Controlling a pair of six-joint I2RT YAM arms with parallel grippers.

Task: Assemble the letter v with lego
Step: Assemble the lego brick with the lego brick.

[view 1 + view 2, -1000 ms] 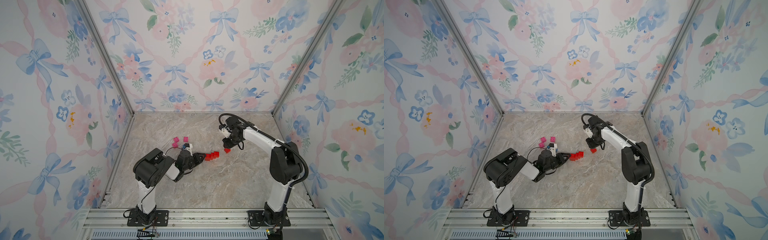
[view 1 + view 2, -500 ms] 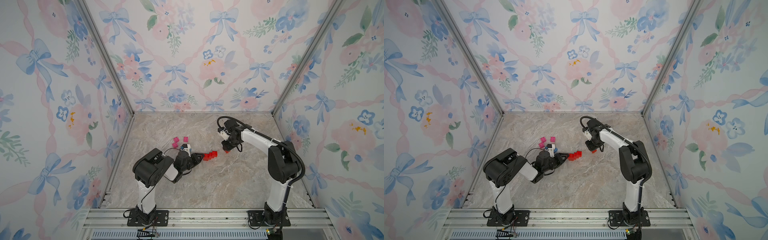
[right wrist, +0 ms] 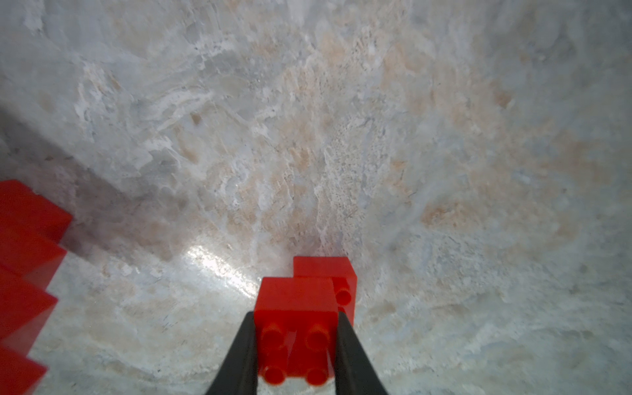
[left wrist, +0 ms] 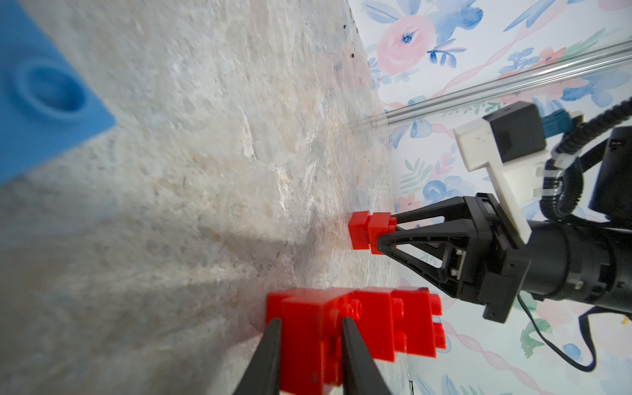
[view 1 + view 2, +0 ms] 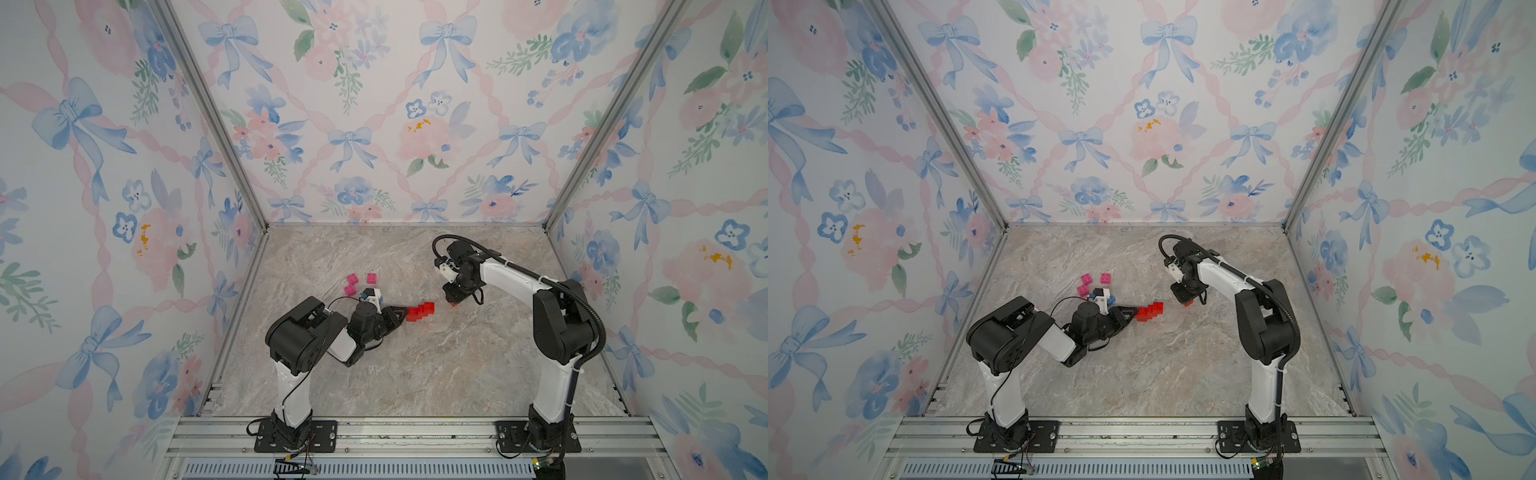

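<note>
**Both top views.** The left gripper (image 5: 402,312) lies low along the table (image 5: 436,374), clamped on the near end of a red stepped row (image 5: 421,311). The row's bricks are each offset from the next, so it reads as one diagonal arm of the V. The low sideways grip probably braces the row against a push. The right gripper (image 5: 452,297) points down, clenched on a red pair (image 5: 454,304), near the far end of the row but apart from it. Three pink bricks (image 5: 352,279) lie loose behind the left wrist, not yet used.

**Left wrist.** Black fingers (image 4: 273,349) pinch the nearest brick of the row. Beyond it the right gripper grips the outer brick of the pair by its sides. The pair's other brick sits at the table or just off it; I cannot tell which. A blue brick (image 4: 44,113) lies close by, out of focus.

**Right wrist.** The pair is two bricks joined with an offset, matching the row's steps. It is likely the next piece to add. The row's end shows at the frame edge, with bare table between.

**Surface and room.** The top is glossy marble-patterned, flat and hard, so bricks may slide on it. Floral, bow-patterned walls (image 5: 374,124) enclose three sides. Both arm bases bolt to an aluminium rail (image 5: 395,430) in front.
</note>
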